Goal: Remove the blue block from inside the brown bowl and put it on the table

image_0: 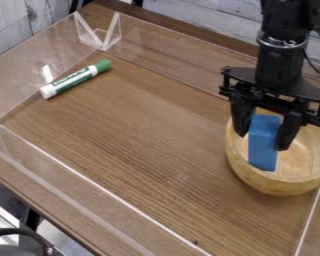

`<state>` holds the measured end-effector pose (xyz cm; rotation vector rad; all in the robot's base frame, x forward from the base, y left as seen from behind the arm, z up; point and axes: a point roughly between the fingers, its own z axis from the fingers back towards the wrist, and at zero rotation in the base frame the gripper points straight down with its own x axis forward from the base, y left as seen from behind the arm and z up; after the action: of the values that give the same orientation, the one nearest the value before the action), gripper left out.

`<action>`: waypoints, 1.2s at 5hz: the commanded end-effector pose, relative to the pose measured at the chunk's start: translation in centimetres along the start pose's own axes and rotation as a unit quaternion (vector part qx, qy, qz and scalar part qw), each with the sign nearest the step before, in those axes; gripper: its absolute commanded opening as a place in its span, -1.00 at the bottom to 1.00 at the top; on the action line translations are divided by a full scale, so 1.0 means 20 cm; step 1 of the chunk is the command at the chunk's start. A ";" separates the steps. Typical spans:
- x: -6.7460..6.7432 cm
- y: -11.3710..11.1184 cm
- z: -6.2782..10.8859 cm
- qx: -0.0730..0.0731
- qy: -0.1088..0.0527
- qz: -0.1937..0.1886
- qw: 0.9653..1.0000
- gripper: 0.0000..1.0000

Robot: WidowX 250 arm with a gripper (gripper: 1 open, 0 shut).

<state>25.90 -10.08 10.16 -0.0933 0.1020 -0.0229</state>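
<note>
While only one camera view is given, looking down at an angle across the table (136,130), it shows the whole working area clearly enough. Taking the brown bowl (278,170) as the landmark, it sits on the wood-grain tabletop at the right side of the picture, close to the clear acrylic wall (314,215) that runs along that edge. Directly above the bowl hangs the black gripper (264,128), pointing straight down from a dark arm (283,35) that enters from the top of the frame. Its jaws are drawn in narrow on either side of the blue block (263,143) and clasp its upper part. That block stands upright, taller than wide, with its lower end down within the bowl's rim; whether it rests on the bowl's floor or is just clear of it cannot be told from this angle. Well apart from the bowl, towards the far left of the table, a marker with a white barrel and a green cap (76,79) lies on its side at a slant. Further from the bowl again, at the back left corner, the acrylic walls meet in a folded clear piece (99,32).
</note>
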 end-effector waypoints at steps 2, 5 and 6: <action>-0.01 0.02 0.12 -0.006 -0.035 -0.008 0.999 -1.00; -0.07 0.07 0.15 0.002 -0.031 -0.010 0.999 -1.00; -0.10 0.09 0.16 0.005 -0.030 -0.008 0.999 -1.00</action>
<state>23.89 -7.98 11.86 -0.0718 0.0955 -0.0370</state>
